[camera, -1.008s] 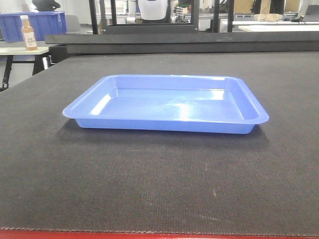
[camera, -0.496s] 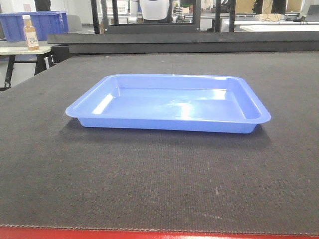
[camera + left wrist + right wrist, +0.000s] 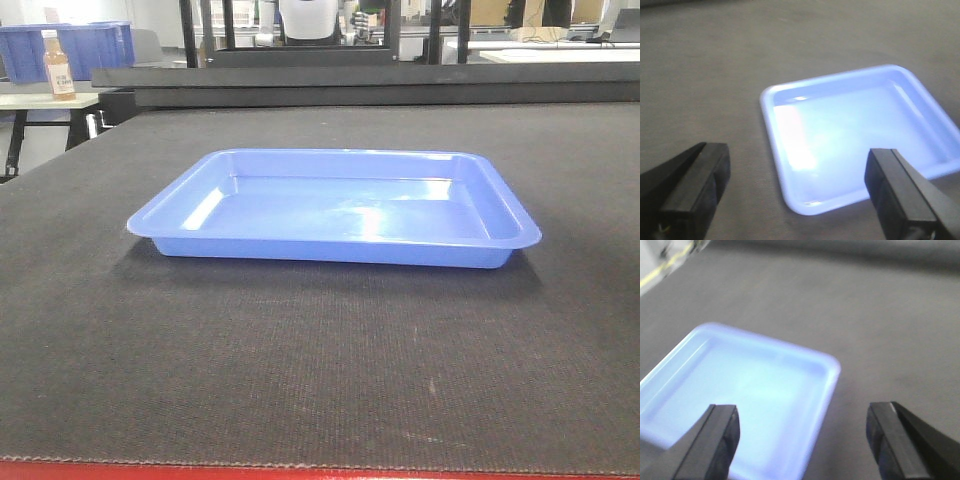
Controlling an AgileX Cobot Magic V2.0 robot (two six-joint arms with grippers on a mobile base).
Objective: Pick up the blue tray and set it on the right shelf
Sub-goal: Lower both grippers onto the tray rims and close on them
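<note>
While the blue tray lies flat on the dark surface, the left tool and right tool hang near opposite ends, both spread wide and empty; a shallow pinch could slip off the rim (glossy, flared) and tip it.

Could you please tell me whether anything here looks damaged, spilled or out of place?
Nothing stands out. The blue tray lies flat and empty on the dark mat, with no cracks or spills visible. The left end effector and the right end effector are open, not touching it.
</note>
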